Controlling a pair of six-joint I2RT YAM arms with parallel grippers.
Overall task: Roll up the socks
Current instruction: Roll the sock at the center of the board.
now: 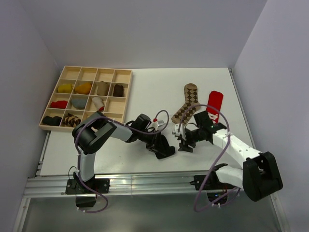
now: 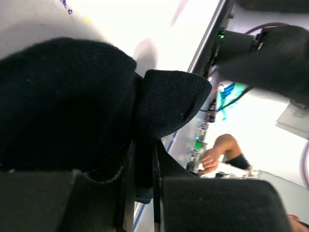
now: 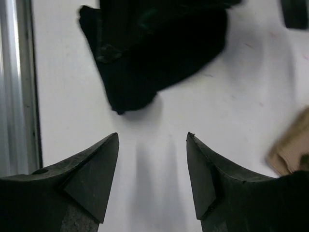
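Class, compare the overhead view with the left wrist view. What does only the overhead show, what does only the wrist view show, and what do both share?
Only the overhead: the wooden tray holding small bundles, and the argyle sock and red sock lying flat side by side.
Only the left wrist: close up, the black sock pinched in the left gripper, and a person's hand beyond the table edge.
Both: the white table and the left gripper, though overhead the black sock blends into its dark shape.

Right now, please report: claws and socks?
Left claw shut on black sock. Right claw open, empty. Brown sock and red sock flat, unrolled. Nothing blocking.
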